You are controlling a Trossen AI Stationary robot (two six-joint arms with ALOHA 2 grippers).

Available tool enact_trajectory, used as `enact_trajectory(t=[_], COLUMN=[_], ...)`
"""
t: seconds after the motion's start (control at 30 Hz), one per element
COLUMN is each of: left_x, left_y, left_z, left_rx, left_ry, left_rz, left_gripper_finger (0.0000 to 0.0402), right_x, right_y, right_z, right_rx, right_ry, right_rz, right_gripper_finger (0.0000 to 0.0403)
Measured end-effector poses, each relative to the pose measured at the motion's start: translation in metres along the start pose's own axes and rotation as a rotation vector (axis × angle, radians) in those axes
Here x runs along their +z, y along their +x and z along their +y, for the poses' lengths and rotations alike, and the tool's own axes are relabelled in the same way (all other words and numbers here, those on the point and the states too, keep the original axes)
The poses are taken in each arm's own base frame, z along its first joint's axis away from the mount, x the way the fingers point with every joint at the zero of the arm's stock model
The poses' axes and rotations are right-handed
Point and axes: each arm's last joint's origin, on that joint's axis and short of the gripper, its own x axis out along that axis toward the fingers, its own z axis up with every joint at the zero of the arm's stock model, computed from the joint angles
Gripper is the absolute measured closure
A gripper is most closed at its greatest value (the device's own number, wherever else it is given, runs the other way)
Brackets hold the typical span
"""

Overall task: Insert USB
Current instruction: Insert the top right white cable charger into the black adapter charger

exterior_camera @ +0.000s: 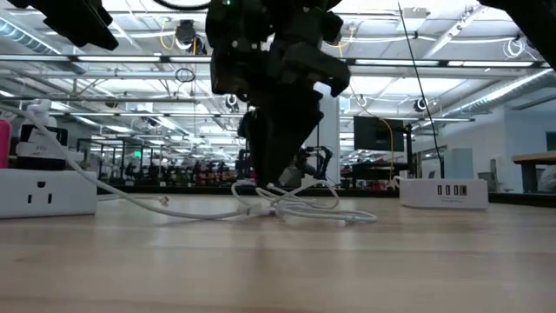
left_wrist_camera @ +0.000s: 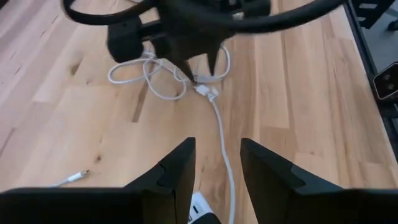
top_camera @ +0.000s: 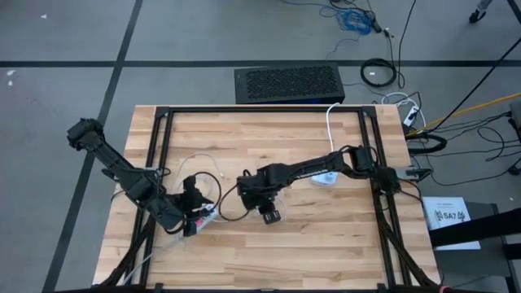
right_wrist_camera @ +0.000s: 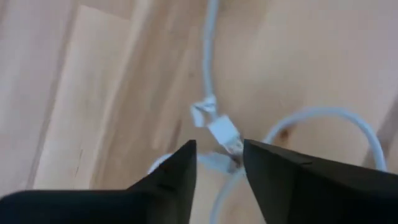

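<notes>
Hovering right hand (right_wrist_camera: pixel 219 168) fingers parted over white USB plug (right_wrist_camera: pixel 225 135) on desk (top_camera: pixel 326 236); left hand (left_wrist_camera: pixel 215 168) waiting released at nine o'clock.

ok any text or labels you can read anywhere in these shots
Nothing can be read for sure.
Paper sheet right of the table: dark print, perhaps "547", too small to confirm.
Power strip: no readable marking.
Charger block: ports only, no readable label.
Signs in the room behind: too blurred.
</notes>
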Motion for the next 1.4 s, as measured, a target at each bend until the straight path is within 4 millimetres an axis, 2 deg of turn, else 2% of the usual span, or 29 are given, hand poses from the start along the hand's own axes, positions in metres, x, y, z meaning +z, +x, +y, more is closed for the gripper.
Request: enact_trajectory(t=[0.1,0.2,0.33,0.47,0.57,0.63,0.83,1.0,1.13,1.3,1.4], left_x=[0.000,0.000,0.000,0.000,0.000,0.000,0.001,0.005,0.007,0.012,0.019], left_y=[0.000,0.000,0.000,0.000,0.000,0.000,0.000,-0.001,-0.004,-0.010,-0.021], left_z=[0.000,0.000,0.000,0.000,0.000,0.000,0.001,-0.004,-0.009,-0.016,-0.020], left_rx=[0.000,0.000,0.001,0.005,0.009,0.019,0.046,0.011,-0.022,-0.078,-0.136], left_ry=[0.000,0.000,0.000,-0.003,-0.004,-0.003,-0.002,0.062,0.120,0.157,0.187], left_rz=[0.000,0.000,-0.001,-0.004,-0.009,-0.015,-0.035,-0.077,-0.111,-0.180,-0.275], left_gripper_finger=[0.0268,0.0268,0.0268,0.0268,0.0268,0.0268,0.0268,0.0268,0.0268,0.0268,0.0268], right_x=[0.003,0.007,0.013,0.015,0.013,0.012,0.012,0.020,0.026,0.016,0.009], right_y=[0.002,0.005,0.014,0.029,0.042,0.043,0.049,0.032,-0.011,-0.034,-0.051], right_z=[0.012,0.024,0.035,0.042,0.043,0.045,0.048,0.045,0.040,0.018,0.004], right_rx=[0.000,-0.069,-0.180,-0.195,-0.219,-0.240,-0.238,-0.135,-0.093,-0.122,-0.103], right_ry=[-0.111,-0.236,-0.324,-0.348,-0.333,-0.336,-0.346,-0.327,-0.311,-0.260,-0.226], right_rz=[-0.007,-0.009,-0.018,-0.015,0.018,0.030,0.043,-0.023,-0.148,-0.231,-0.377], right_gripper_finger=[0.0265,0.0256,0.0258,0.0271,0.0288,0.0307,0.0393,0.0400,0.0401,0.0402,0.0402])
